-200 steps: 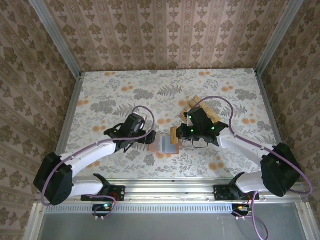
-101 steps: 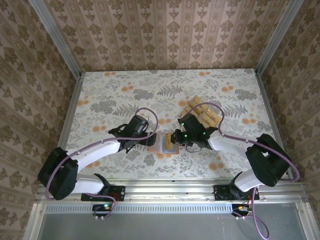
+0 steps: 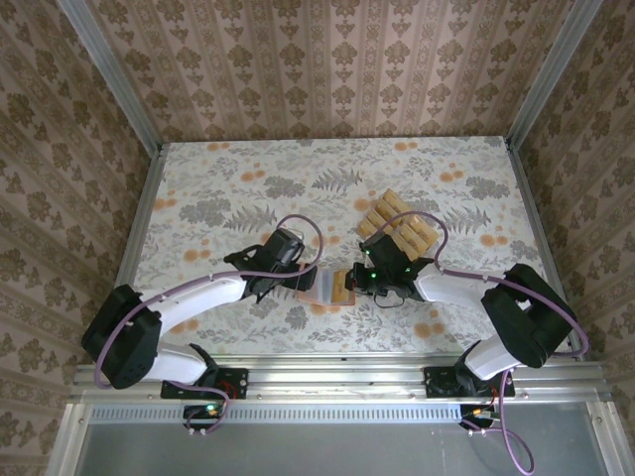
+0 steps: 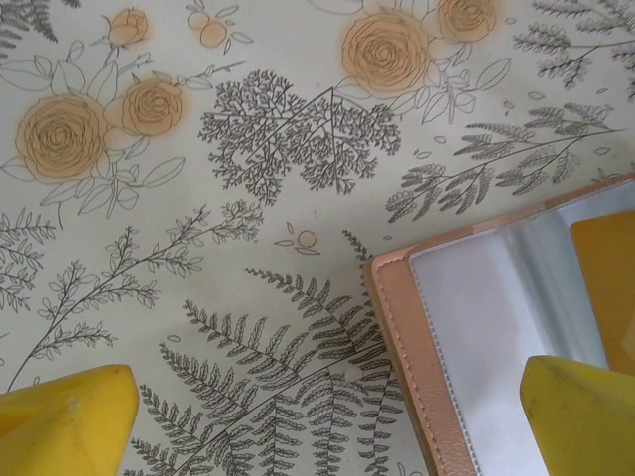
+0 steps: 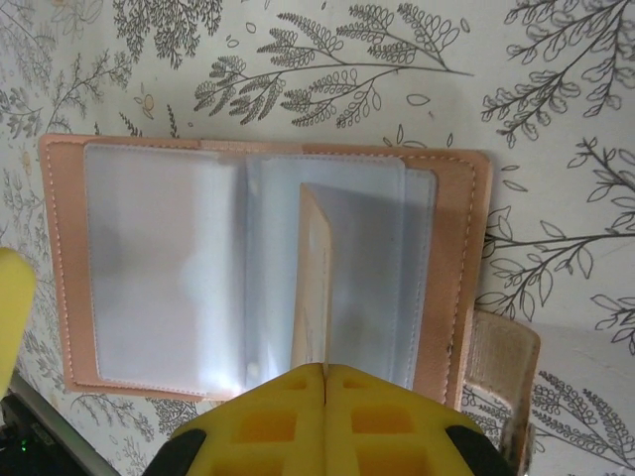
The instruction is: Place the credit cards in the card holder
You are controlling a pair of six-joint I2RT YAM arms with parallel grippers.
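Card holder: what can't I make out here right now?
Top external: the left gripper and right gripper cover part of the card holder; its sleeves are too small to read.
Right wrist: the held card is edge-on, its near end behind the fingers; whether it is inside a sleeve is unclear.
Left wrist: the frame's right and bottom edges cut the holder off.
Top external: a cable crosses the spare cards; no sure count.

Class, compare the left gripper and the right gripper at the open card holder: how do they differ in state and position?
The left gripper stands wide open; the right gripper is shut. The left holds nothing; the right pinches a tan card edge-on. The left straddles the card holder's outer edge, one finger over the table; the right sits over its clear pockets. Both are yellow-tipped and work at the same holder.
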